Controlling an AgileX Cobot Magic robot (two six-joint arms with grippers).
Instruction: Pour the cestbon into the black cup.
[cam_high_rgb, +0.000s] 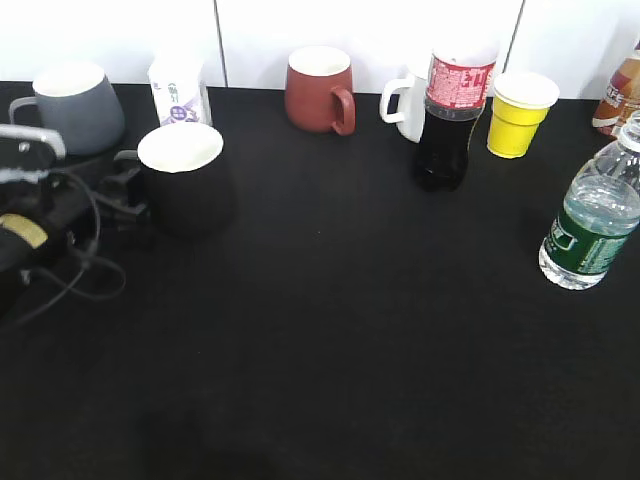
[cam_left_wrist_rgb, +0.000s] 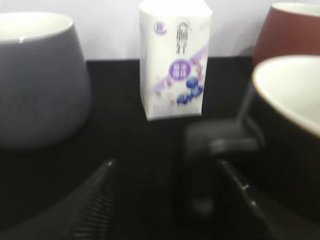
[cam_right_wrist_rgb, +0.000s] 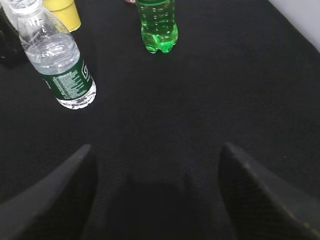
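Black cloth-covered table (cam_high_rgb: 330, 330) against a white wall, exterior view. Black cup (cam_high_rgb: 185, 180), white inside, stands upright at left-centre, handle pointing left toward the left gripper (cam_high_rgb: 125, 195). Left wrist view: fingers (cam_left_wrist_rgb: 95, 205) spread wide, one either side of the cup's handle (cam_left_wrist_rgb: 200, 170); contact w/ handle cannot be told (blurred). Cup rim at right of that view (cam_left_wrist_rgb: 292, 95).

Cestbon (cam_high_rgb: 592, 215), clear bottle w/ dark green label, upright at far right edge, well apart from the black cup. Right wrist view: bottle (cam_right_wrist_rgb: 57, 65) upper left, capped end cut by frame; right gripper (cam_right_wrist_rgb: 157, 200) high over bare cloth, fingers (cam_right_wrist_rgb: 55, 195) spread apart, holding nothing, bottle ahead and to the left, not between them.

Back row, l. to r.: grey mug (cam_high_rgb: 75, 105), small white carton w/ purple print (cam_high_rgb: 180, 90), reddish-brown mug (cam_high_rgb: 320, 90), white mug (cam_high_rgb: 405, 105), red-labelled cola bottle (cam_high_rgb: 450, 115), yellow paper cup (cam_high_rgb: 520, 112). Green soda bottle (cam_right_wrist_rgb: 157, 25) seen only in right wrist view.
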